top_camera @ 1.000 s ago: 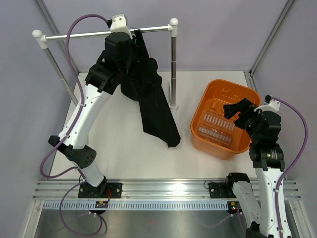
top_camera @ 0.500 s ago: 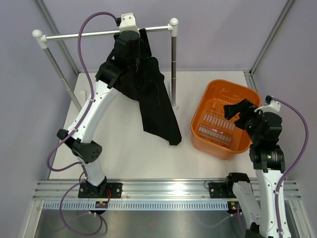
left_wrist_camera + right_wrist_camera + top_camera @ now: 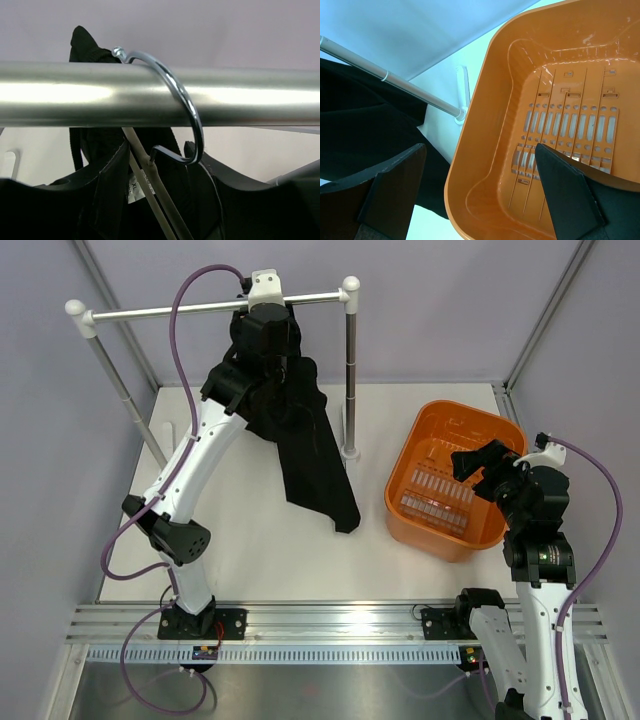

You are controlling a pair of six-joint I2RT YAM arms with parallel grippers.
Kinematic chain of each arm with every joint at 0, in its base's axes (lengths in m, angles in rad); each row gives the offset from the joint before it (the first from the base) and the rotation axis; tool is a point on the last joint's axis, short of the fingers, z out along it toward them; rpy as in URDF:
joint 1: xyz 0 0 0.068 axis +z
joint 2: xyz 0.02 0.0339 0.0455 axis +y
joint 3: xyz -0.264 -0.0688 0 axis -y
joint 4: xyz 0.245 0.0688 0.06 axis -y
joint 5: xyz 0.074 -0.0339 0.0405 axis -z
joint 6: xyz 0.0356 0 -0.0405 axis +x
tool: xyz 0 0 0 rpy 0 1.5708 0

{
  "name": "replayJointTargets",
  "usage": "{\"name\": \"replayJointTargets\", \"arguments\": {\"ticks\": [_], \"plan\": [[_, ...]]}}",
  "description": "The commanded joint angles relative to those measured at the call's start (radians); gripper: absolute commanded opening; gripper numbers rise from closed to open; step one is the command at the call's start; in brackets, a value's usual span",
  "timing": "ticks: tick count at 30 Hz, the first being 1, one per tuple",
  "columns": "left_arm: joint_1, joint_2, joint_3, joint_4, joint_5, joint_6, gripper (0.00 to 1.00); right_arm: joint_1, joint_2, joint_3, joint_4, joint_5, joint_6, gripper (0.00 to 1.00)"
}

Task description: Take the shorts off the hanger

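**Left arm up at the rail, shorts not yet off the hanger**

Left end effector (image 3: 268,332) sits high at the rack rail (image 3: 160,309), right against the top of the shorts (image 3: 310,450). Its wrist view shows only dark finger shapes low in frame, so I cannot tell whether it is spread or clamped on anything. The hanger (image 3: 155,192) hooks over the rail by its metal hook (image 3: 187,115), pale arm running down into the black fabric (a white label shows beside it).

Handling judgement: the shorts look soft, light and floppy, draping long with the lower end trailing onto the worktop (image 3: 250,540). They should slide, not lift stiffly; best hold is probably bunched cloth near the waistband, just below the hanger.

In the way: the rail itself, plus the rack's right post (image 3: 350,370) just beside the hanging cloth. Snagging looks possible there.

Orange basket (image 3: 455,425) stands well apart to the right. Right end effector (image 3: 480,195) hovers over it, fingers spread wide, holding nothing.
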Motion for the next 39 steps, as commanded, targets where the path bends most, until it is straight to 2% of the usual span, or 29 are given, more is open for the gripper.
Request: {"name": "replayJointTargets", "arguments": {"ticks": [1, 12, 15, 20, 31, 39], "plan": [[-0.003, -0.009, 0.042, 0.028, -0.054, 0.028, 0.49, -0.005, -0.007, -0.003, 0.022, -0.019, -0.016, 0.99], [-0.003, -0.048, 0.052, -0.012, -0.101, 0.094, 0.16, -0.005, -0.004, -0.009, 0.030, -0.029, -0.010, 0.99], [-0.003, -0.055, 0.071, -0.014, -0.087, 0.127, 0.01, -0.005, -0.001, -0.013, 0.033, -0.045, -0.007, 0.99], [-0.003, -0.069, 0.109, 0.001, -0.019, 0.192, 0.00, -0.005, -0.007, -0.015, 0.035, -0.042, -0.009, 0.99], [-0.004, -0.144, 0.121, 0.028, 0.022, 0.236, 0.00, -0.005, 0.016, -0.006, 0.055, -0.049, -0.016, 0.99], [-0.012, -0.172, 0.115, -0.098, 0.082, 0.246, 0.00, -0.005, 0.021, -0.003, 0.062, -0.057, -0.016, 1.00]]}}
